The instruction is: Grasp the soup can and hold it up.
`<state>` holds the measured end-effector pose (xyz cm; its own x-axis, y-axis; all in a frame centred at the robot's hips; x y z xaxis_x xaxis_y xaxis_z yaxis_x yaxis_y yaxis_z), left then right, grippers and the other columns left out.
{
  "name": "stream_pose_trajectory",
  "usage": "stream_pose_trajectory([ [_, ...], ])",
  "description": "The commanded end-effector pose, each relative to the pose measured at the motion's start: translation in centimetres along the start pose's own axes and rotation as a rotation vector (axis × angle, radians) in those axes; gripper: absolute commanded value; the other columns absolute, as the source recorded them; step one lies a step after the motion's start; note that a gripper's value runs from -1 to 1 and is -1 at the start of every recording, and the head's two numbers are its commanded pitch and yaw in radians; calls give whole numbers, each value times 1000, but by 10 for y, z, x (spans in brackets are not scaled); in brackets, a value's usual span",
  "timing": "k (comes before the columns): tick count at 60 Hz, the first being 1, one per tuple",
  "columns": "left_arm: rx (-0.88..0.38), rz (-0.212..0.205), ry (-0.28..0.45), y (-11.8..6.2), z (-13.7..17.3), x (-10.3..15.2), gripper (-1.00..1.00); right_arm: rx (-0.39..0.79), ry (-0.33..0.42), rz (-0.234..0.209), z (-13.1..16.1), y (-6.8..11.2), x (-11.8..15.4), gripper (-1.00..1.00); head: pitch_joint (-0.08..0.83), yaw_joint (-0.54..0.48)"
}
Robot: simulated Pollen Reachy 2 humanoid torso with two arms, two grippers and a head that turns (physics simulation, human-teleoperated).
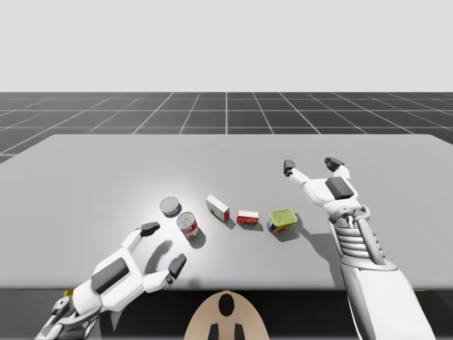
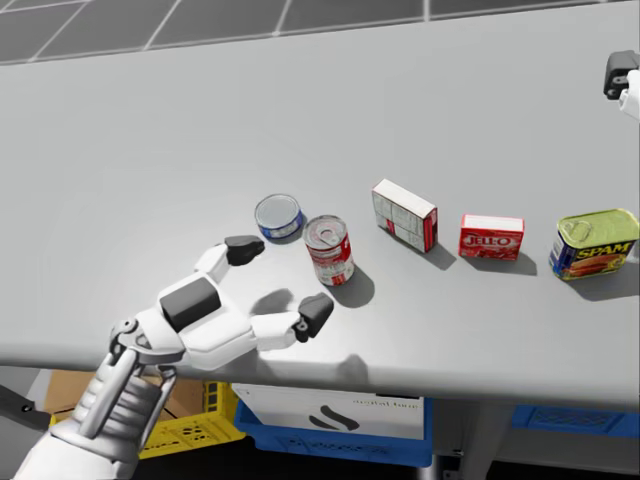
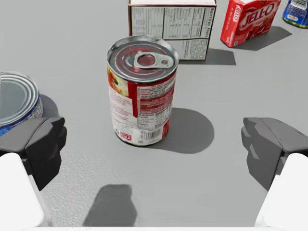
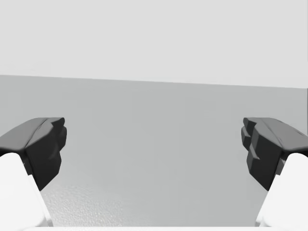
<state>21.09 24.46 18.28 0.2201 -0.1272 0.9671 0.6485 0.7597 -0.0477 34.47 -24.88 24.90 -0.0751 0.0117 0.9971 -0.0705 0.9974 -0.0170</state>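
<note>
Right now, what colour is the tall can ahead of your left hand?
Soup can: red and white label, silver lid; clearest in left wrist view.

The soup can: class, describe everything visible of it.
The soup can is a metal cylinder with a red and white printed label and a shiny, sealed lid bearing a pull ring. It stands upright on the grey table, casting a shadow. It is just ahead of my left gripper, facing the gap between its open fingers, which do not touch it. A low blue can stands beside it, apart; a white box stands beyond it.
</note>
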Motion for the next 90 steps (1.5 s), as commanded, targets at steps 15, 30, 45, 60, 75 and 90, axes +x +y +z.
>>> stream_pose_trajectory([
  [15, 42, 92, 57, 2, -64, 0, -1000, 2, -6, -2, 0, -2, 2, -1000, 728, 219],
  [30, 84, 104, 83, -4, -95, 8, -1000, 3, -12, -7, 1, -2, 3, -1000, 722, 209],
  [45, 121, 98, 105, -6, -99, 0, 998, 3, -17, -11, 2, -3, 5, -1000, 716, 199],
  [60, 132, 86, 116, -6, -98, -1, 1000, 0, -19, -12, 3, -3, 6, -1000, 602, 210],
  [75, 141, 71, 135, -7, -99, -5, 1000, -4, -18, -18, 3, -3, 5, -1000, 365, 216],
  [90, 153, 49, 97, -9, -93, 17, 1000, 4, -10, -19, 1, -3, 3, -1000, 316, 221],
])
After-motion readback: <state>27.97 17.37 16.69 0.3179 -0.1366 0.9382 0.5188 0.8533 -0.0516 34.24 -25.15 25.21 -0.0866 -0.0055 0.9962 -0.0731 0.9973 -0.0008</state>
